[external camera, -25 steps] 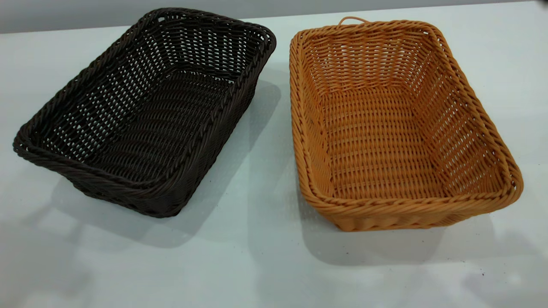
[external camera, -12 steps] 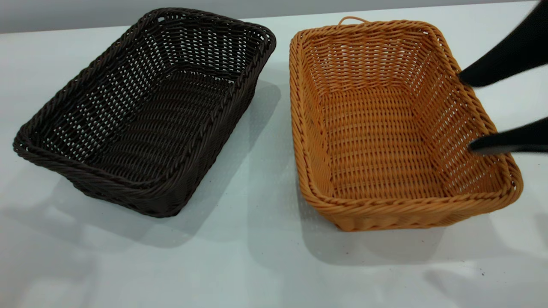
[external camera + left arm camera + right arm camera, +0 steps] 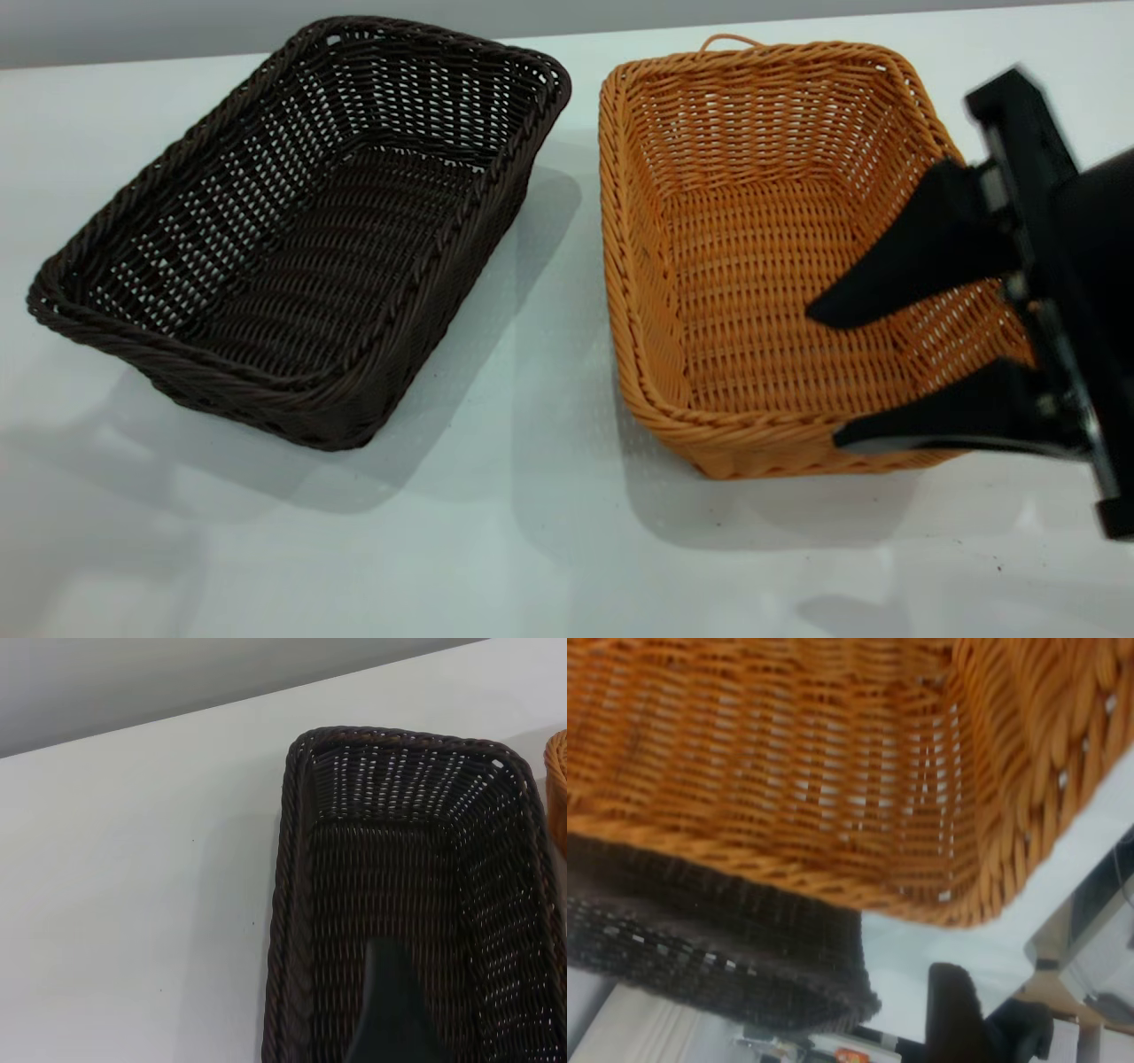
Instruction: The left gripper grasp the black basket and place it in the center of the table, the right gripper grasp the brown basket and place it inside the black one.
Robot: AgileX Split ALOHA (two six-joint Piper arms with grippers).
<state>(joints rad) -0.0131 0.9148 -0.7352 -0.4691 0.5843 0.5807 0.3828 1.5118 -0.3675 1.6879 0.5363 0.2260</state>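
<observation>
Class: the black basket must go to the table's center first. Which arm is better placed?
Left. Its tool hangs over the black basket; the right tool, open, is over the brown basket.

- A black basket (image 3: 301,230), dark woven wicker, is set upright left of the brown basket (image 3: 753,266).
- The brown basket, orange-tan wicker, is set upright.

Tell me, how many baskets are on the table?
2. The black basket sits on the table at the exterior view's left; the brown basket sits beside it at the right, apart, with the open right gripper over it.
</observation>
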